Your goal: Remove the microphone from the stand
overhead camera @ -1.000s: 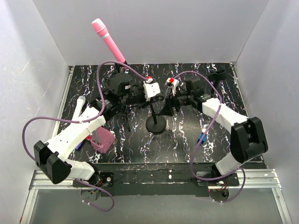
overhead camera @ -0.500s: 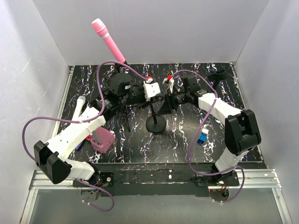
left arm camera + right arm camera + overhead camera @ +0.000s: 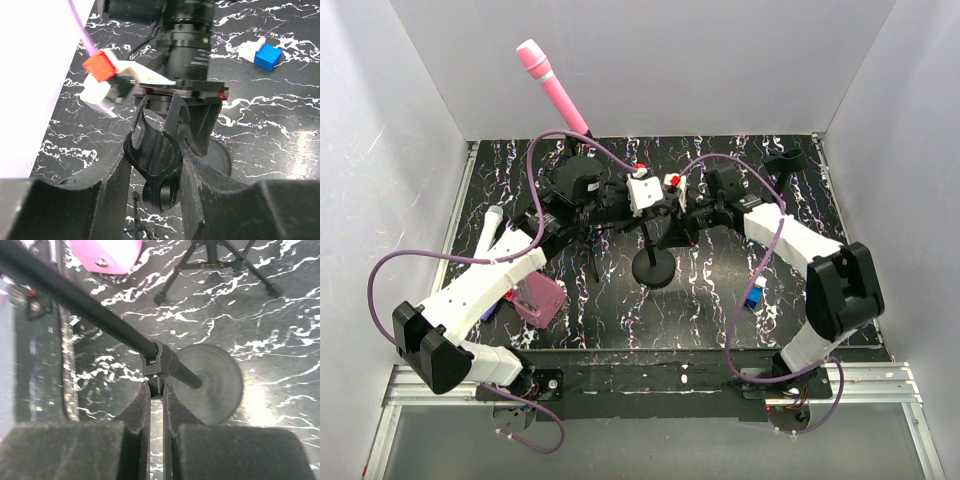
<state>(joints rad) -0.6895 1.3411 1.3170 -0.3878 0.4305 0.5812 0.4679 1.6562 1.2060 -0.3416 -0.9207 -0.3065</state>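
A: mic status?
B: pink microphone (image 3: 552, 85) is up over the far-left corner of the desk (image 3: 720, 310), tilted, head toward the back wall. Its lower end is behind the left arm, so I can't tell what carries it.
A: left gripper?
B: left gripper (image 3: 156, 172) is partly closed, fingers (image 3: 112, 190) pinching the black clip (image 3: 152, 142) at the top of the stand (image 3: 655, 266).
A: right?
B: right gripper (image 3: 156, 390) is pressed together, nipping the small lug under the collar (image 3: 157, 362) on the stand's pole (image 3: 90, 310). Round base (image 3: 212, 382) sits flat mid-desk, just past the fingertips.
A: anything else down there?
B: tripod (image 3: 220, 260) just left of the stand. Pink box (image 3: 540, 298) near the left edge. Blue-and-white block (image 3: 262, 52) toward the right edge.
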